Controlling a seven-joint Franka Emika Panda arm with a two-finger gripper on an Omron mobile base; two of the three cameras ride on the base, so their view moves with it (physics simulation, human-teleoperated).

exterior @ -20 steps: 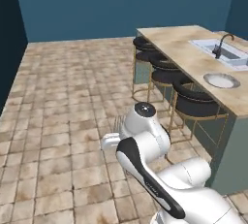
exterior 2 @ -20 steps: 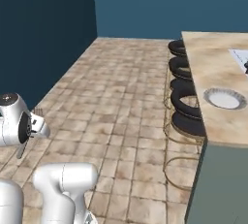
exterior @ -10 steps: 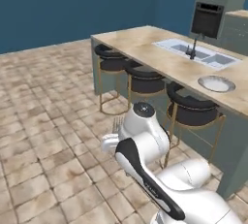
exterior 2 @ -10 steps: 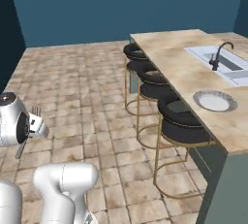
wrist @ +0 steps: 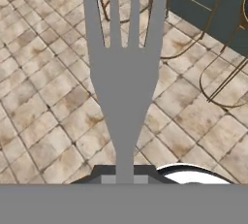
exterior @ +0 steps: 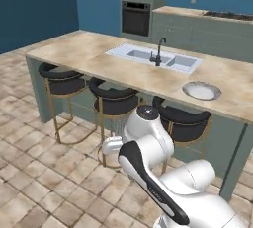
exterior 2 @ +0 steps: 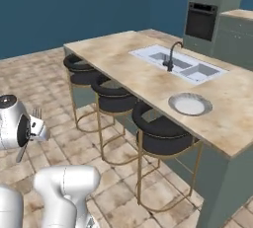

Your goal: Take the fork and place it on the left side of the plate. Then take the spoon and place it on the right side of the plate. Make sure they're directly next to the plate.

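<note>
Fork (wrist: 124, 87) sits clamped in my gripper (wrist: 124, 172), handle pinched between the fingers and the four tines pointing away from my hand over the tiled floor (wrist: 43, 116); from the right base camera the tines poke up just past my wrist. My worry is the grip: I hold it around the middle, on a thin handle, so any swing of the arm or bump against a stool (exterior 2: 160, 135) on the way in could twist it or knock it loose, and it would land on the floor. The plate (exterior 2: 190, 104) lies on the near edge of the island counter (exterior 2: 123, 59), close to the drop, so setting the fork on its left leaves little margin for sliding off. A sink (exterior 2: 178, 64) with a dark tap sits further along the tan counter, three black stools stand tucked under it, and an oven (exterior: 136, 19) is set into the far cabinets against blue walls.
</note>
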